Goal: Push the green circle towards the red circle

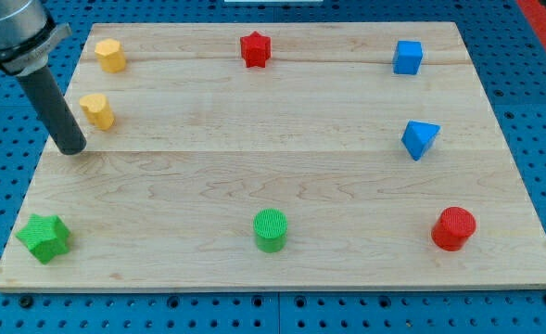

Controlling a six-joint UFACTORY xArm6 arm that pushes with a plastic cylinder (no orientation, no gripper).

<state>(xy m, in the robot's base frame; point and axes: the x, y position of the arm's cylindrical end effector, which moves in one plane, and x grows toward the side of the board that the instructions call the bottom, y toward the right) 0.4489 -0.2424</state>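
Eight blocks: spread over the wooden bench [254, 158], all apart from one another.
Tool: a bare rod with no jaws, holding nothing; my tip [71, 148] rests on the bench toward nine o'clock.
Nearest block: yellow block [96, 109] at one o'clock of my tip, close by, not touching.
Yellow hexagon [110, 55]: at eleven o'clock of the bench.
Green star [44, 237]: at six o'clock of my tip, by the bench's corner.
Green circle [271, 229]: at six o'clock of the bench, well apart from my tip.
Red circle [453, 227]: at three o'clock of the green circle, well apart from it.
Red star [254, 48]: at twelve o'clock.
Blue cube [407, 57]: at one o'clock.
Blue triangle [420, 138]: at six o'clock of the cube.
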